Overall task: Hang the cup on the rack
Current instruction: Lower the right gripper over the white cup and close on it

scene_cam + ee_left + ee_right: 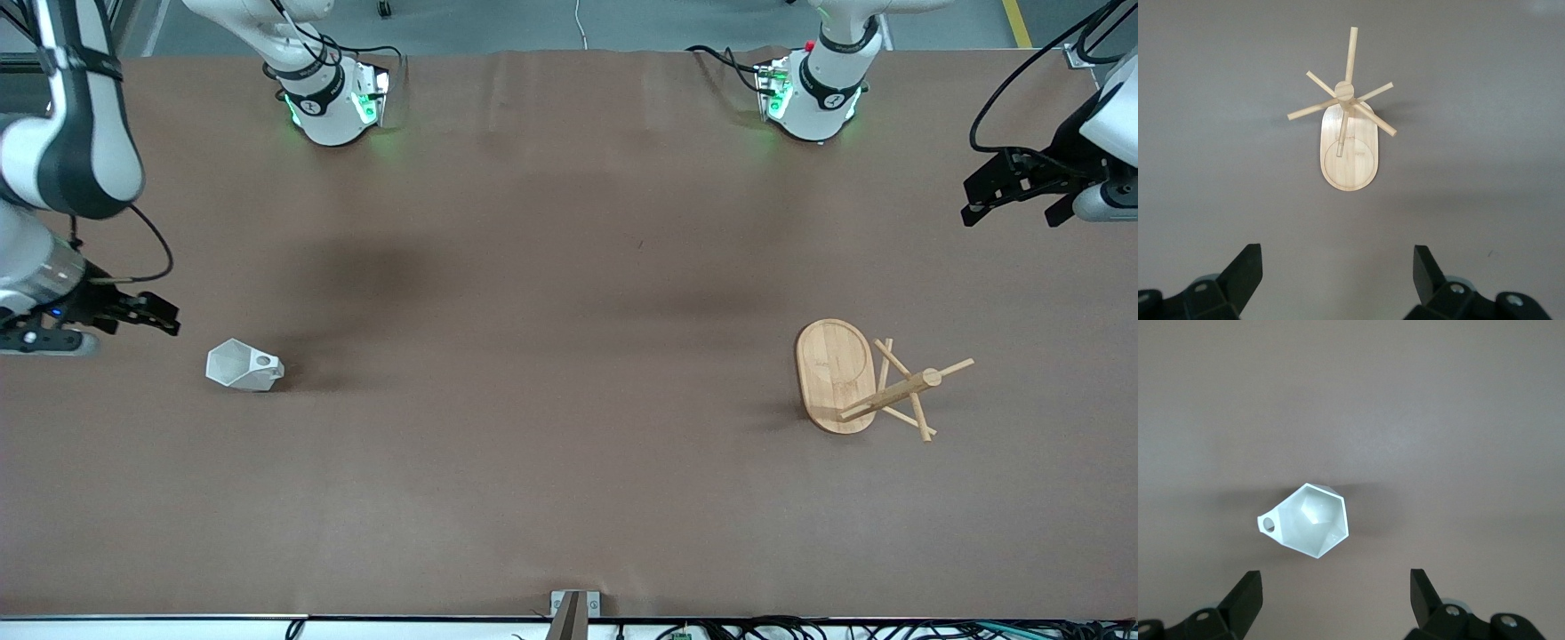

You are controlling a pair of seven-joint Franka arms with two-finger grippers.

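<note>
On the brown table [569, 267], toward the left arm's end, the rack [836, 375] stands upright on its oval base, pegs crossing at the post top. Toward the right arm's end, well apart from the rack, the cup [243, 365] rests alone, its pierced handle pointing toward the rack. Left gripper [1013, 191] hovers near the table edge, fingers spread, empty. Right gripper [147, 313] hovers well above the cup and short of it, fingers spread, empty.

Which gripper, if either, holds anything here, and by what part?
Neither. The left gripper is open high above the table, well away from the rack, the right gripper open well above the cup, which stands alone on the table.
</note>
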